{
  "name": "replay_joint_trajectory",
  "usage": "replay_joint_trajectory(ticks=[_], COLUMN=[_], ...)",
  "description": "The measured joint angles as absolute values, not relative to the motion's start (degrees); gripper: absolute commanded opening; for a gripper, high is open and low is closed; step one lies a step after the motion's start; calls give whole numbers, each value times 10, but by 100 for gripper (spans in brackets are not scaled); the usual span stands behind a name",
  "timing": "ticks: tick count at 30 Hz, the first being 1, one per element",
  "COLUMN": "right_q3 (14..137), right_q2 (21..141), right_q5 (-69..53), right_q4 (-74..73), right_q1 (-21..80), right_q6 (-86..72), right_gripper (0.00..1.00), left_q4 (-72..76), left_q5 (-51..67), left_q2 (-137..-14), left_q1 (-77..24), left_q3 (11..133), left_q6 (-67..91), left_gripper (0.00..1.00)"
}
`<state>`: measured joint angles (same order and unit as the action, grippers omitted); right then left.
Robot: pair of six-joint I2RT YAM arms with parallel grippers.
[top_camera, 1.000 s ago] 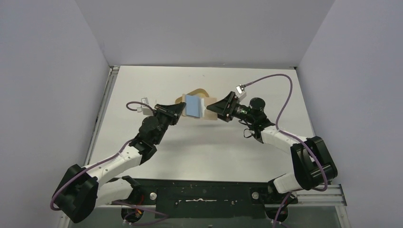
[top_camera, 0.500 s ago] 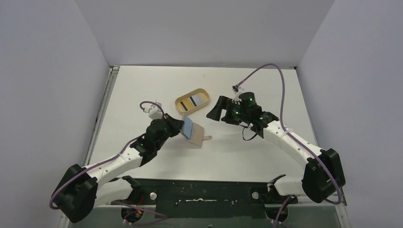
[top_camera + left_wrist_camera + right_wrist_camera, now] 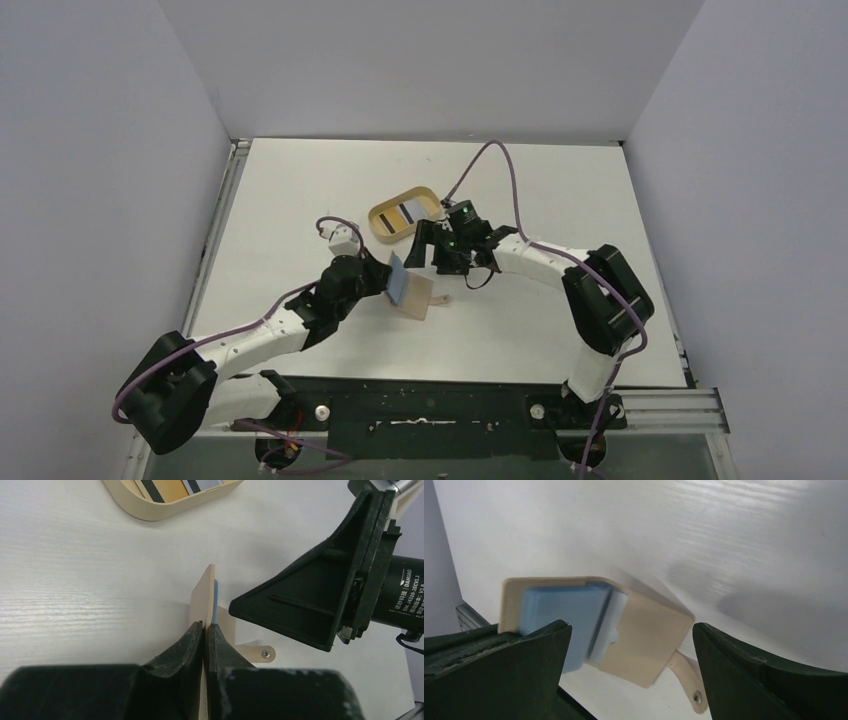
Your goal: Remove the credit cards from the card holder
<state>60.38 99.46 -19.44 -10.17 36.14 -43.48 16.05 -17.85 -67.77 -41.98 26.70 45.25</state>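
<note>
left jaws are pinching shut on one flap of the holder [image 3: 416, 295], keeping it splayed, near the tray [image 3: 175, 509] on the worktop [image 3: 300, 180]. right jaws are gaping wide just beside it, gripping nothing. we are noting striped cards [image 3: 405, 211] lying in the tray.

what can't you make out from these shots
- Whether any card sits inside the tan bifold card holder: right wrist view blurred, left wrist view edge-on, top view too small.
- How many black-striped plastic credit cards lie in the oval tan wooden tray: cut by the left wrist view's top edge, tiny from above.
- Where the left pincer grips the holder: its own fingers cover it.
</note>
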Motion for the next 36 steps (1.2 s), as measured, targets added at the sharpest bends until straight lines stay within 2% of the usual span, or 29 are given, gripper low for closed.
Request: replay_joint_trajectory(ticks=[7,17,36], right_q3=[664,673,618], right_q2=[1023,1040,1044], right_q5=[-193,-184,-152], right_q4=[-81,-79,-58], right_q1=[400,424,429], right_q6=[-442,-443,-475], right_gripper=[98,97,97], left_q4=[161,162,164], left_q5=[-183,-191,-204], left_q2=[-678,-678,-676], left_q1=[-422,-423,-423], left_q3=[267,250,229], left_q6=[446,445,465], left_gripper=[0,0,0])
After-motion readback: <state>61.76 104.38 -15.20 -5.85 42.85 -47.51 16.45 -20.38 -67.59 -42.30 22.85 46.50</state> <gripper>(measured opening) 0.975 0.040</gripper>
